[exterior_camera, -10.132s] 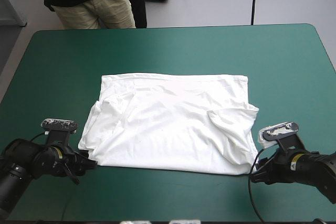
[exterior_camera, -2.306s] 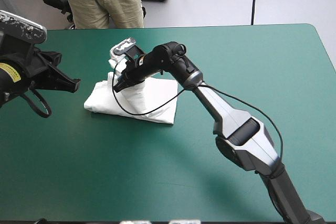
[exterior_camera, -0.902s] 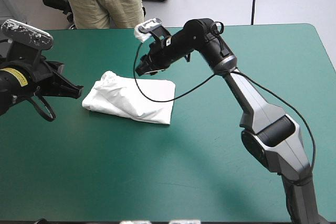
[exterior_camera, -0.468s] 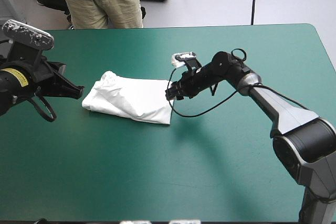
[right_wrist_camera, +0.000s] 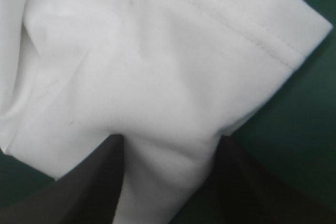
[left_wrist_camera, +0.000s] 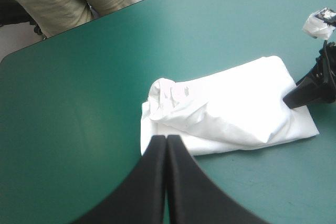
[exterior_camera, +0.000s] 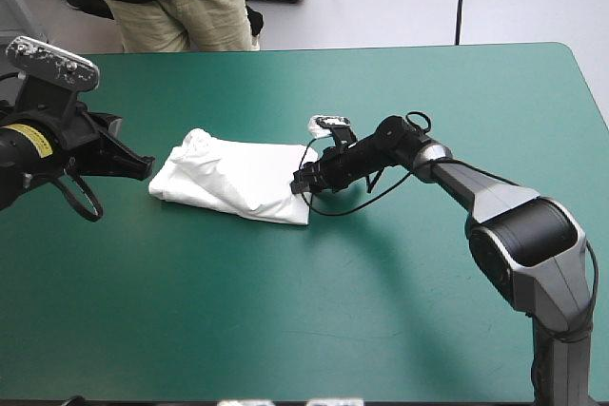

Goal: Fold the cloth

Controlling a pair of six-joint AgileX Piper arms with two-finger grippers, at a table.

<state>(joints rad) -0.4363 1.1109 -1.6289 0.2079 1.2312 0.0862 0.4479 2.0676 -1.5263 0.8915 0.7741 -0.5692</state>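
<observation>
T-shirt (exterior_camera: 233, 178) is a folded white bundle, flat on the teal-green counter (exterior_camera: 381, 311), left of centre and toward the far side. Same spot and same shape as just before. Much earlier it lies spread flat, with both claws at its near corners.

Right claw (exterior_camera: 300, 183): this is the change. Just before, it sits a little off the bundle's right end. Now it's lower and further in, with its tips at the bundle's right near corner, touching the cloth. Earlier still it's raised over the far side of the bundle. The arm now reaches in low across the counter from the right.

Right wrist view: right claw (right_wrist_camera: 168, 140) is spread apart. Its black fingers (right_wrist_camera: 89, 182) stand wide with white cloth between them, not pinched. The hemmed edge of the T-shirt (right_wrist_camera: 157, 66) runs ahead of the claw, with bare counter (right_wrist_camera: 304, 103) beyond that edge.

Left claw (exterior_camera: 143, 166): no change. It's off the bundle's left end, well clear of the cloth and not touching it. Left wrist view: left claw (left_wrist_camera: 166, 140) is closed on nothing, fingers meeting in one point. The T-shirt (left_wrist_camera: 231, 108) is ahead of it, rolled lump at the nearer end. The right claw (left_wrist_camera: 307, 90) sits on the bundle's opposite end, with counter (left_wrist_camera: 79, 103) all round.
</observation>
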